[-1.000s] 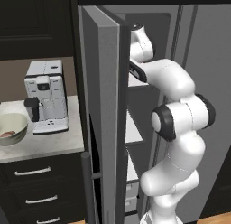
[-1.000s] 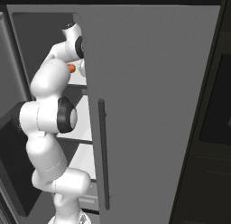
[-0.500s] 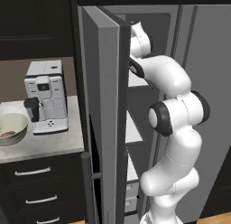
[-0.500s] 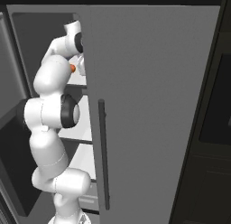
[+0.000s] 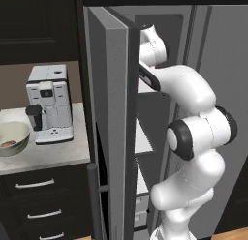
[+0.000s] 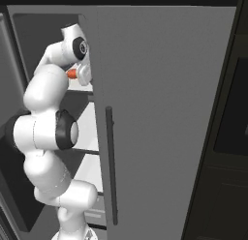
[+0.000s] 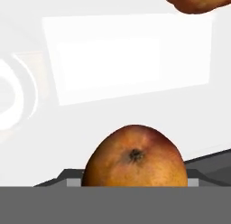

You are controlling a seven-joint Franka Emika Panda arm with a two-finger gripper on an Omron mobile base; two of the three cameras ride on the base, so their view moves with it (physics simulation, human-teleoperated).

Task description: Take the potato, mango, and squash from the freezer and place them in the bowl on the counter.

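Dark grey freezer walls and white shelves formed the backdrop, with the thick grey door standing open beside the pale stone counter. On that counter sat a coffee machine and, just to its left, the cream bowl with something reddish-brown lying inside. The white arm reached up into the upper part of the freezer, its hand tucked behind the door edge. From the right base camera a small red-orange bit of the mango showed right at the hand. In the hand camera the mango sat low and centred, very close to the lens, its dark stem spot facing the camera. Another orange-brown item peeked in at the top right corner. The fingertips were hidden, so I could not tell whether they were spread or closed on the fruit.
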